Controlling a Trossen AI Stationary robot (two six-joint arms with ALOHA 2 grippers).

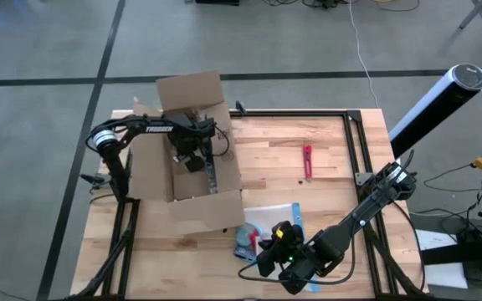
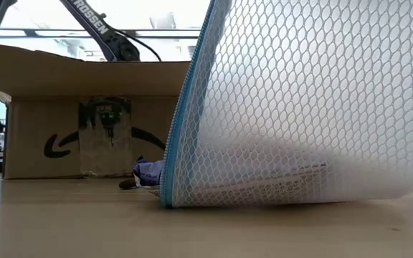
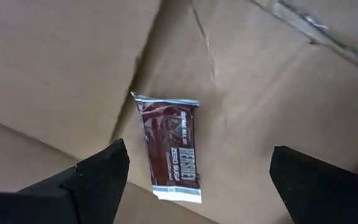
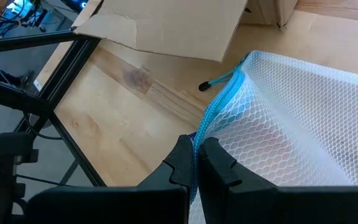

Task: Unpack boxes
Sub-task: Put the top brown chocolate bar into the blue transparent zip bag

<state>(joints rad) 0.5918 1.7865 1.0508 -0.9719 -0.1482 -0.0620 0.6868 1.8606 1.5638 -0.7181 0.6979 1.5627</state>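
Brown cardboard box (image 1: pixel 192 150) stands open at the table's (image 1: pixel 325 167) far left, flaps up. Left pincer (image 3: pixel 194 180), fingers apart, hangs inside above a chocolate bar (image 3: pixel 169 149). Right pincer (image 4: pixel 196 163) is clamped on the mesh pouch (image 4: pixel 291 118).

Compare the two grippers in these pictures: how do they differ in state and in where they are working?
The left gripper is down inside the open cardboard box, while the right gripper is over the table's near edge. The left fingers are spread wide above a wrapped chocolate bar and hold nothing; the right fingers are pinched on the blue edge of the mesh pouch. Both are dark two-finger grippers.
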